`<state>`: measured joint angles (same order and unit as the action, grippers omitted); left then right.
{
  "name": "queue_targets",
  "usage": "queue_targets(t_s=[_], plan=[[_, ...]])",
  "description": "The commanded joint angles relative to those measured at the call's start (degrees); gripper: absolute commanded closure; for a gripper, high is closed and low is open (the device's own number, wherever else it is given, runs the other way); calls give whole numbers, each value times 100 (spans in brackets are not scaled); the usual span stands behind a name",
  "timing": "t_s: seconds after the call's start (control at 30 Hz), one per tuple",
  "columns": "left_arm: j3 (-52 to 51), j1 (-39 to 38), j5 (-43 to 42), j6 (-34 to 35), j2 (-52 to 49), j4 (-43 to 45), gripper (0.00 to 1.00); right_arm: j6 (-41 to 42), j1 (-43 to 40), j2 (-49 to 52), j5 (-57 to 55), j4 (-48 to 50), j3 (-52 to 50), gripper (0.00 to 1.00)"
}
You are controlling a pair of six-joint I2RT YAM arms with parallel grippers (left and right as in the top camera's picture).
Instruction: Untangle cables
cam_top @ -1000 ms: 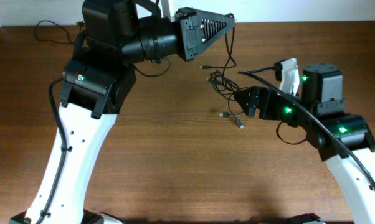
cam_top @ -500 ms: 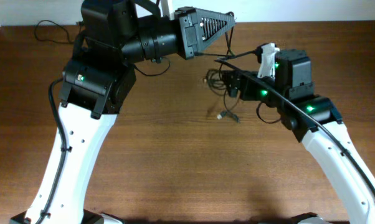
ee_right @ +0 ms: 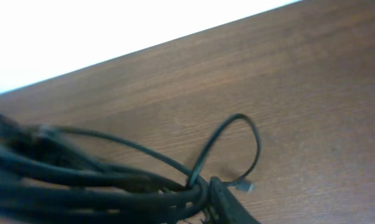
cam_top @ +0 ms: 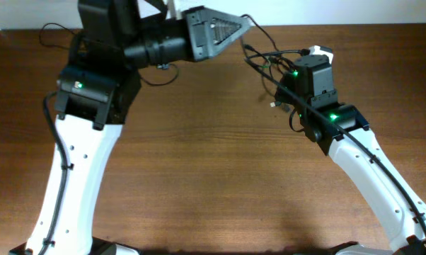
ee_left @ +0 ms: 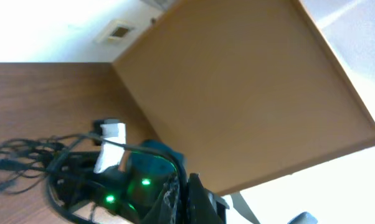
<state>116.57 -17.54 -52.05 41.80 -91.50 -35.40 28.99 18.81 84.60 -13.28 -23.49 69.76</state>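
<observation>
Cables (ee_right: 113, 186) bunched @ right gripper (cam_top: 282, 83); left gripper (cam_top: 247, 25) shut.

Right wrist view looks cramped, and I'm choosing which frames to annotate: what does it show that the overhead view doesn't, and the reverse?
Only the right wrist view: a close look at one cord's loop and a small metallic plug tip.
Only the overhead view: the left arm, the right arm, and the left end effector with a cord running from its tip to the tangle.
Both: the cables, bunched together, over the wooden table.
</observation>
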Motion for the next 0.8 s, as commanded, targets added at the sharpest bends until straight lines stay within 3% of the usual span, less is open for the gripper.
queue_targets(t_s=[0.0,0.1,0.17,0.23,0.33,0.47,0.57,0.73,0.77], plan=[[48,356,474,-190,13,-643,100,48,20,-109,-212,-68,57,96],[48,619,1615,-466,13,-1434,100,46,0,-492,-201,-267,57,96],[48,761,3108,-459,13,-2057,100,46,-66,-780,-149,-485,57,96],[48,756,5047,-455,11,-2583,100,-68,-164,-1172,570,-719,57,96],[48,758,6284,-455,-55,-2970,100,-498,-168,-1504,1869,-787,57,96],[48,758,6008,-459,-240,-3359,85,-501,-168,-1578,2798,-933,57,96],[48,754,5322,-1209,-468,-3416,74,-299,-168,-1580,2964,-1121,57,96],[48,748,5261,-1311,-876,-3657,31,24,-168,-1580,3473,-1141,57,96],[48,748,5073,-1471,-922,-3696,27,24,-168,-1578,3475,-1172,57,96]])
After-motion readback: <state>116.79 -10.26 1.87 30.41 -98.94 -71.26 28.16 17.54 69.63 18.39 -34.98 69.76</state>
